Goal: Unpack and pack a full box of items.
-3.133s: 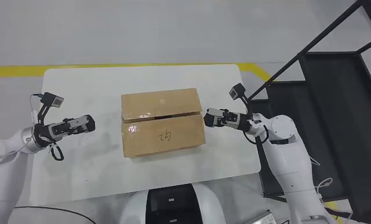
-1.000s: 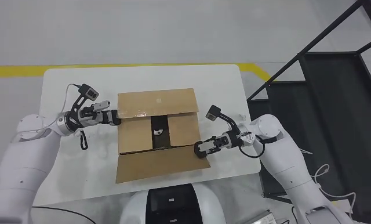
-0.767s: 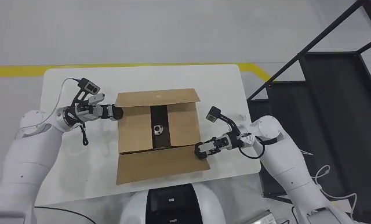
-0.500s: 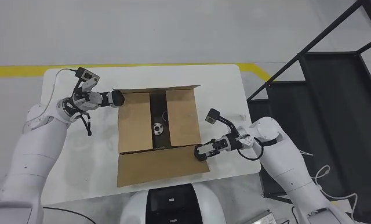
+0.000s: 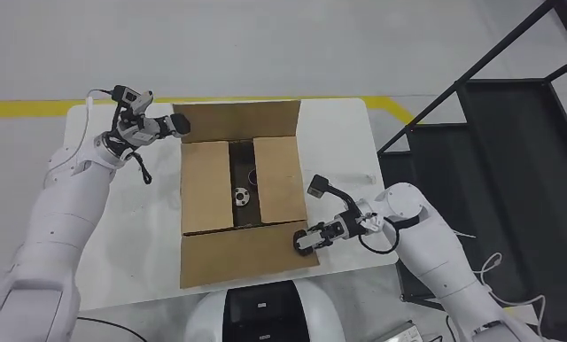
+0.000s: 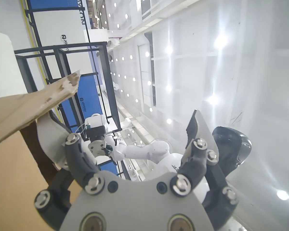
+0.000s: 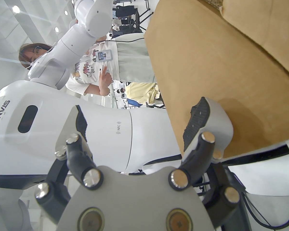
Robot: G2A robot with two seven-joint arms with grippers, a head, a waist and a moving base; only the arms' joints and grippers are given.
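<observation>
Brown cardboard box [image 5: 208, 187] on white table [image 5: 133, 218]: left gripper [image 5: 180, 124], fingers spread, braces far flap [image 5: 237, 120] back; right gripper [image 5: 303, 241], fingers spread, pins near flap [image 5: 244, 255] down, clearing access.

Inner flaps [image 5: 206, 187] of the box [image 5: 248, 252] hide its contents except one unidentifiable round item [image 5: 240, 197].

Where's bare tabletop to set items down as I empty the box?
Bare table lies left of the box, nearer the robot than the left gripper. A second patch is right of the box, beyond the right gripper. The folded-out far flap and near flap crowd the other sides.
</observation>
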